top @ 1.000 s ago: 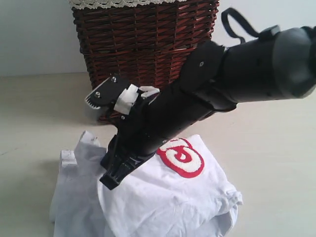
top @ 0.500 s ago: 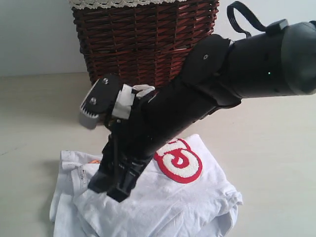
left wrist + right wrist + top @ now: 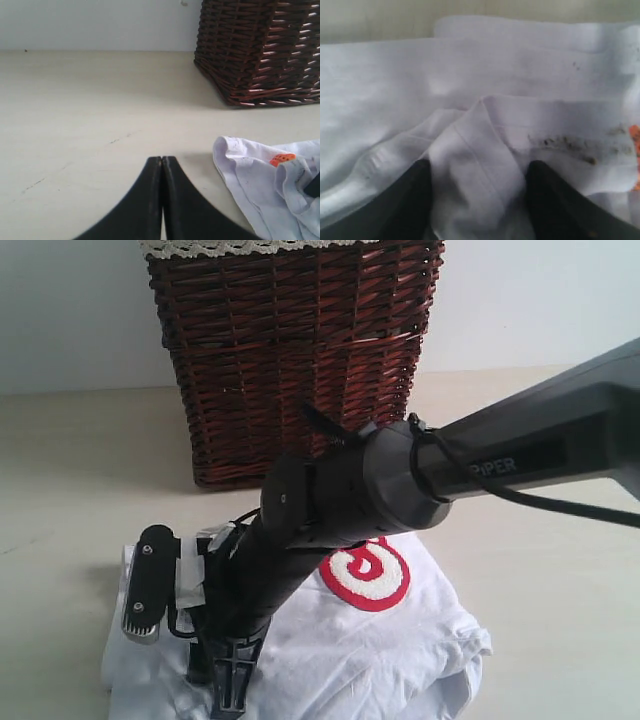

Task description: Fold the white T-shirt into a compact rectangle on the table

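Right arm drops vs 1 s ago: right tool was raised over the white T-shirt, now it's down on the shirt's left side in the exterior view, close to the orange neck tag. Jaws released, straddling a raised hem ridge, not clamped on it. Left tool clenched, empty, high over the desk just beside the shirt edge. Shirt lies bunched and partly folded on the desk in front of the wicker basket, red-outlined letter face up. Looks like mid-fold, regrasp step. Next move probably: close on that ridge, lift, carry it across without dragging the layers underneath.
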Controlling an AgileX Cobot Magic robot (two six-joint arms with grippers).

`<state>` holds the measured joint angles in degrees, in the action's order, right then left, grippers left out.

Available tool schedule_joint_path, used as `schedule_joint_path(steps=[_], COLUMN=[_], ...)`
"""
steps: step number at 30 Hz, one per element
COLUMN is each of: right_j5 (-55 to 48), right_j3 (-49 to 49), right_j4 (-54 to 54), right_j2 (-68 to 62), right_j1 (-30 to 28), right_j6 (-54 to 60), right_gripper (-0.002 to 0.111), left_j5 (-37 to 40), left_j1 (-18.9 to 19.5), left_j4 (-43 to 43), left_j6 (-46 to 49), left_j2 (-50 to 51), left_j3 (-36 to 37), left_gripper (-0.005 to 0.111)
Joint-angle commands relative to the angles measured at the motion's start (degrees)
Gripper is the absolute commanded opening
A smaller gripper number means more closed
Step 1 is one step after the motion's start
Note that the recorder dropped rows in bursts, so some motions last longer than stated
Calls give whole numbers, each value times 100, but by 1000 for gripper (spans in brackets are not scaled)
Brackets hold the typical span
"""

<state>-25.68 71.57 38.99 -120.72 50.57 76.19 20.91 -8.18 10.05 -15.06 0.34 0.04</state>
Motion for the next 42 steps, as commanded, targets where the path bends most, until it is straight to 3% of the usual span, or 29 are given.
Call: schedule_joint_path(steps=[1, 4, 7, 10, 22, 42], right_j5=[10, -27, -342, -1307, -1997, -2238], right_j3=[49, 49, 49, 36, -208, -209], right_j4=[-1155, -1576, -1604, -1604, -1580, -1393], right_j2=[-29, 44, 231, 417, 1354, 573], right_j1=[2, -11, -132, -628, -1860, -1991], right_j6=[-863, -1711, -1949, -1949, -1886, -1886], right_gripper=[35, 0, 0, 0, 0, 11], left_j5=[-48, -48, -48, -48, -48, -48], left_j1=[-37, -37, -37, -37, -37, -37], left_j4=[-28, -28, -28, -28, -28, -28], left_j6=[-5, -5, -5, -5, -5, 4], left_j2=[-34, -34, -34, -34, -34, -34], left_j3=[-4, -4, -4, -4, -4, -4], left_gripper=[1, 1, 1, 1, 1, 1])
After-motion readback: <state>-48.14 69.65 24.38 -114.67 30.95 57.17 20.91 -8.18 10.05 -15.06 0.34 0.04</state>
